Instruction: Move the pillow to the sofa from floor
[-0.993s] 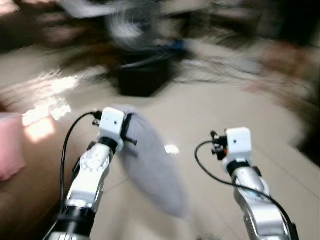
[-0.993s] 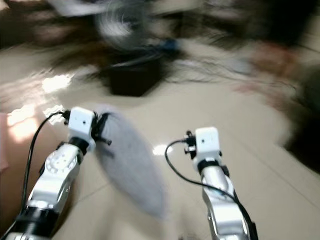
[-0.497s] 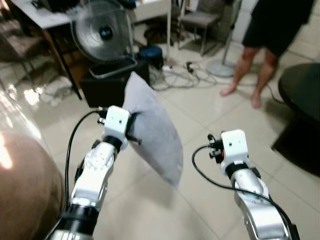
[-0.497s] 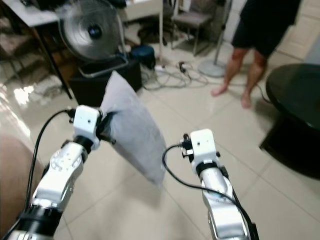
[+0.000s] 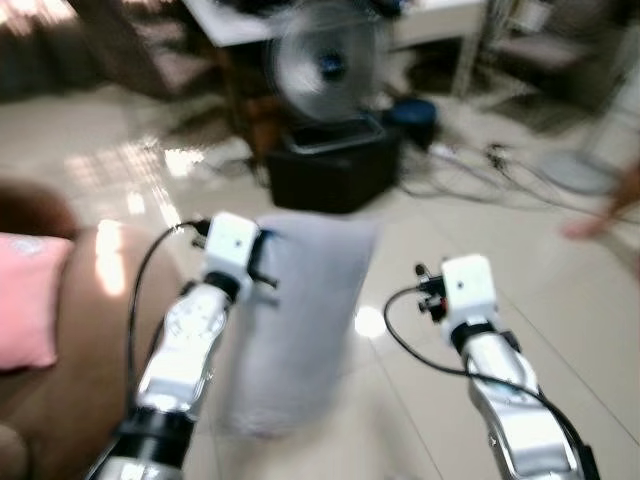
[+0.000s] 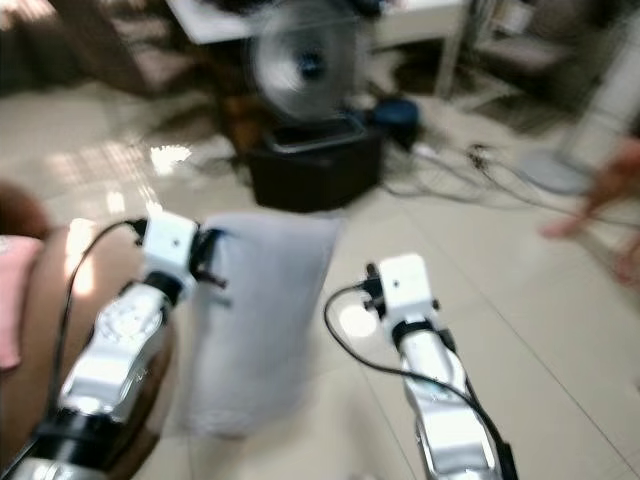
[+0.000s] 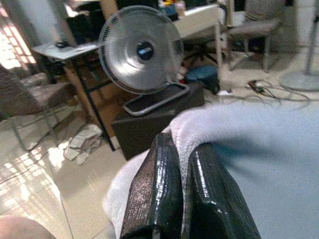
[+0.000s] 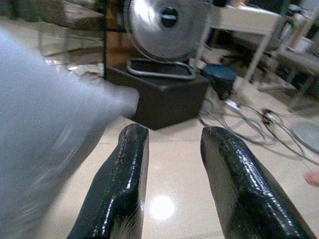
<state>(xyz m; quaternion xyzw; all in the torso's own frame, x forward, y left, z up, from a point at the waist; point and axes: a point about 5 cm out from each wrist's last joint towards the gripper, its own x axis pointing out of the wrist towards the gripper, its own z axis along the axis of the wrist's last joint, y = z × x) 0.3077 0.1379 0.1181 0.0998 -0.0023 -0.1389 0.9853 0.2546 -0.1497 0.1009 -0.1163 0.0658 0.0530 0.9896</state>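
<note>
The pale grey fabric pillow [image 5: 295,320] hangs clear of the floor, pinched at an upper corner by my left gripper [image 7: 172,164], fingers pressed tight on the cloth. My right gripper [image 8: 174,164] stands spread and empty beside it. The brown sofa arm [image 5: 85,330] lies just left. I judge the hold thin: swing gently, release only once over the cushion.

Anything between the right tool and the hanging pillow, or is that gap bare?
Nothing but bare floor tile separates the open right tool from the grey pillow held by the left tool, as seen in both eye views.
</note>
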